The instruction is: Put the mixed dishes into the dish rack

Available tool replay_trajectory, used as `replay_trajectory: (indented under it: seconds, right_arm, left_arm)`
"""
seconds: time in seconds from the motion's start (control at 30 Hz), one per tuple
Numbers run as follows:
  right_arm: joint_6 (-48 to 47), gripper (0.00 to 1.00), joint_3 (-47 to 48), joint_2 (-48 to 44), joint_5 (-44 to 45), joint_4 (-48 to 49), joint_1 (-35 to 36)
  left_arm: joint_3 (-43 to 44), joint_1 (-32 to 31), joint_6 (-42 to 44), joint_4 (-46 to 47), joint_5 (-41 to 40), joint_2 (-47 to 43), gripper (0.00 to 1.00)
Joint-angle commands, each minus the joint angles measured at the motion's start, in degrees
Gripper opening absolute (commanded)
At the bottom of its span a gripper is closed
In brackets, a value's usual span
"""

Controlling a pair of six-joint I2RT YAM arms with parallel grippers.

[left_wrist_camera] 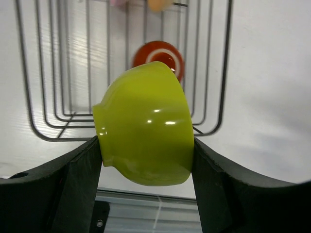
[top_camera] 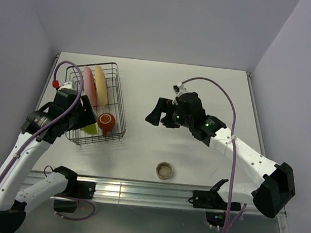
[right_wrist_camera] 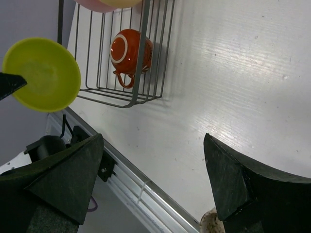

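My left gripper [left_wrist_camera: 146, 145] is shut on the lime-green bowl [left_wrist_camera: 146, 126] and holds it over the near end of the black wire dish rack [top_camera: 118, 104]. The bowl also shows in the top view [top_camera: 90, 128] and the right wrist view [right_wrist_camera: 43, 74]. The red-orange mug [top_camera: 106, 121] lies inside the rack, also seen in the left wrist view [left_wrist_camera: 159, 56]. The pink plate [top_camera: 88, 83] and the yellow-orange plate [top_camera: 101, 85] stand upright in the rack. The grey-beige cup [top_camera: 164, 170] sits on the table near the front edge. My right gripper [top_camera: 156, 118] is open and empty above mid-table.
The table's metal front rail [top_camera: 147, 190] runs along the near edge. Grey walls close in the back and both sides.
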Motion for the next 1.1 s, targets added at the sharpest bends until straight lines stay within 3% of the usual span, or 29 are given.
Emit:
replay_trajectory:
  seconds: [0.0,0.13,0.7,1.07]
  right_arm:
    - [-1.4,0.91,-1.1,-2.0,1.0,0.5,-0.4]
    - [-1.7,0.90,-2.4,-3.0,1.1,0.5,-0.4]
    - [-1.9,0.90,-9.2,-5.4,-0.6,3.9,-2.6]
    - [-2.6,0.90,-10.6,-8.2,1.8,2.2,-2.7]
  left_arm:
    - [4.5,-0.1,2.6,-1.2,-8.6,2.3,0.00]
    - [7.0,-0.1,3.4,-2.3,-15.5,7.0,0.00]
    - [10.1,-0.6,8.6,-2.5,-29.3,26.6,0.00]
    - [8.5,-1.5,11.2,-0.3,-30.0,34.5,0.00]
